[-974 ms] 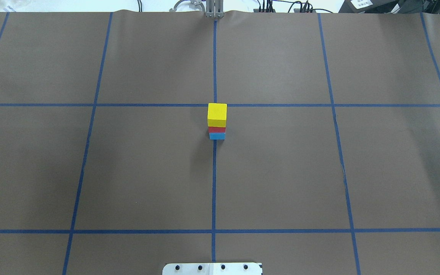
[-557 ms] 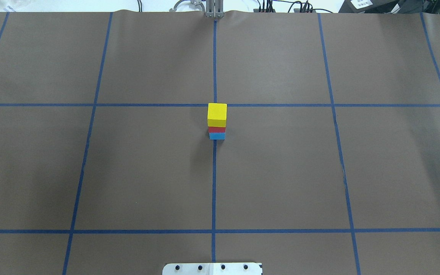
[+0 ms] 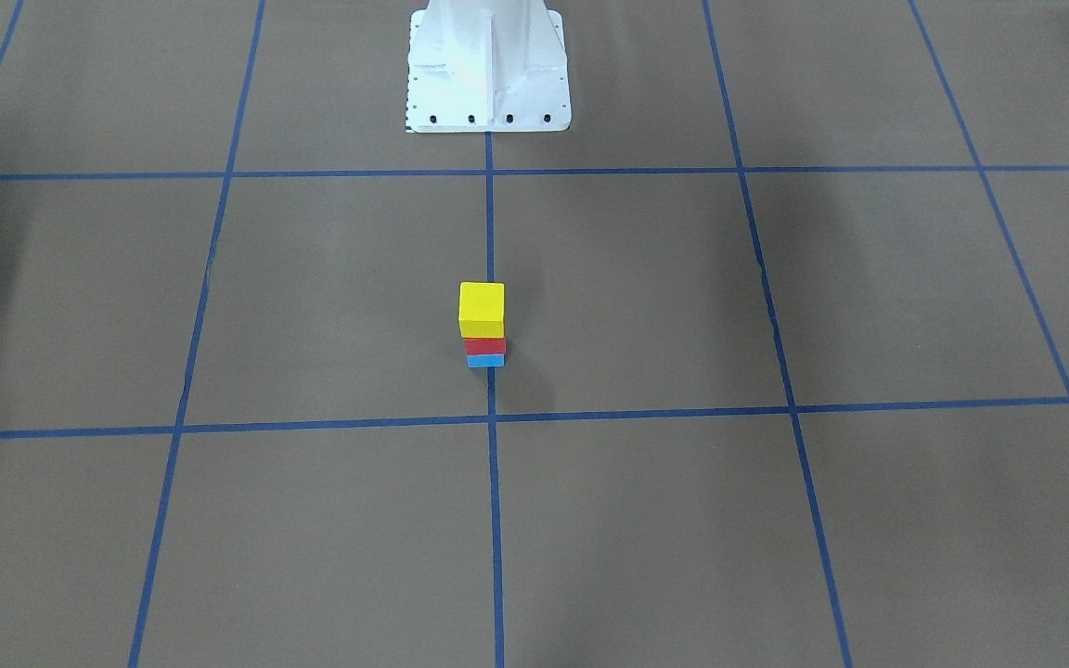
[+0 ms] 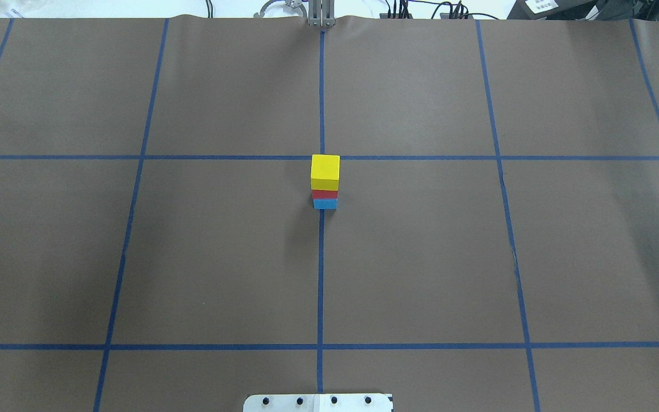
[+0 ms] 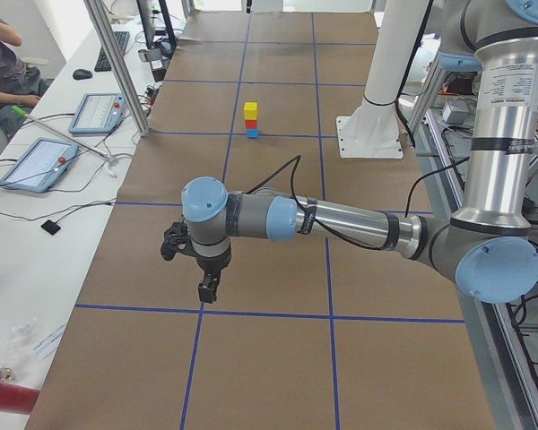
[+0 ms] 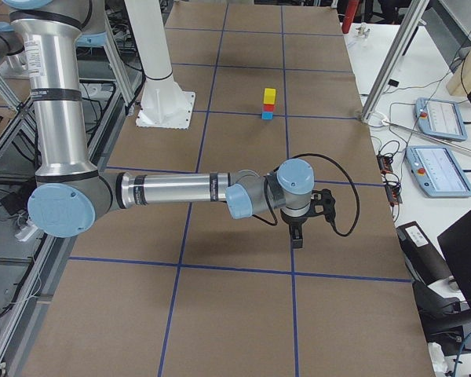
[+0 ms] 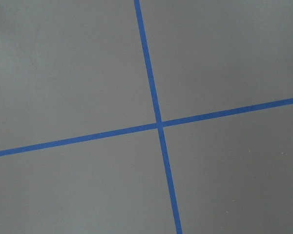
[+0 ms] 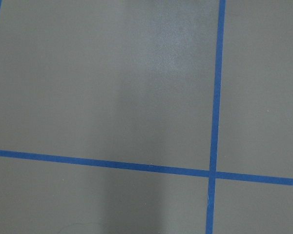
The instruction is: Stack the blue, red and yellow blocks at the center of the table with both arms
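Observation:
Three blocks stand stacked at the centre of the brown table (image 4: 421,257), on the middle tape line: the yellow block (image 4: 325,169) on top, the red block (image 4: 325,194) under it, the blue block (image 4: 325,203) at the bottom. The front view shows the same stack: yellow (image 3: 482,306), red (image 3: 484,345), blue (image 3: 485,360). No gripper touches it. My left gripper (image 5: 206,291) hangs over the table far from the stack, seen only from the side; I cannot tell its state. My right gripper (image 6: 297,238) hangs likewise at the other end; I cannot tell its state either.
The white pedestal base (image 3: 488,65) stands at the robot's side of the table. Control tablets (image 5: 94,112) and cables lie on a white bench beyond the table's far edge, where a person's arm (image 5: 0,94) rests. Aluminium posts (image 5: 117,63) rise at that edge.

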